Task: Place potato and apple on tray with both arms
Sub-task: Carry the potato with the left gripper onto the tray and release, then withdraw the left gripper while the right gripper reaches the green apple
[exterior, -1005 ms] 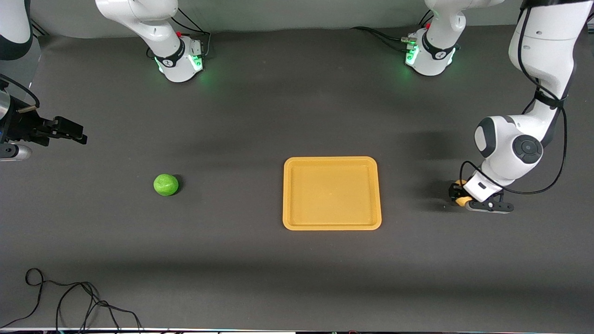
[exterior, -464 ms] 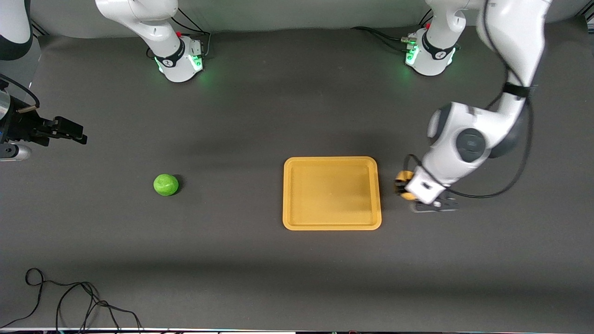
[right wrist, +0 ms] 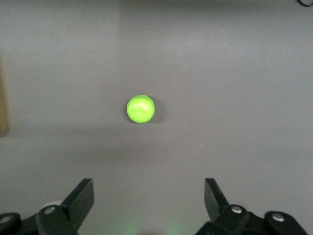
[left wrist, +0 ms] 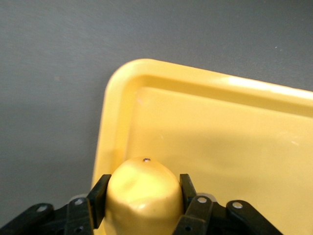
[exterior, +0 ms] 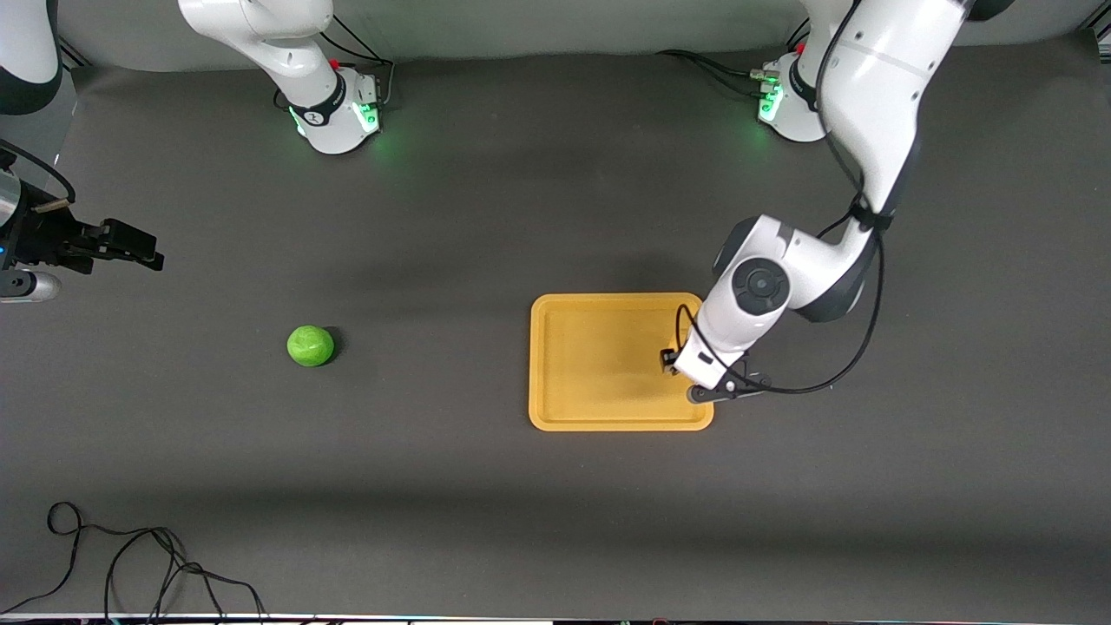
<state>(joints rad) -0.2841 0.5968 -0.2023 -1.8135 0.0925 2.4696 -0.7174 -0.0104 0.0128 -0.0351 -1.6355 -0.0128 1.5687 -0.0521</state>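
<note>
The orange-yellow tray (exterior: 599,365) lies flat mid-table. My left gripper (exterior: 671,359) is over the tray's end toward the left arm, shut on the yellow-tan potato (left wrist: 143,196). The left wrist view shows the potato pinched between both fingers above a rounded corner of the tray (left wrist: 220,132). In the front view the wrist hides the potato. The green apple (exterior: 310,345) sits on the table toward the right arm's end, clear of the tray. My right gripper (exterior: 130,246) waits open and empty above that end, with the apple (right wrist: 140,108) showing past its fingers (right wrist: 80,196).
The two arm bases (exterior: 334,113) (exterior: 794,104) glow green along the table's edge farthest from the front camera. A loose black cable (exterior: 130,555) lies at the corner nearest that camera, at the right arm's end.
My left arm has carried the potato from the table at its own end to over the tray. The right arm and the apple have not moved.
</note>
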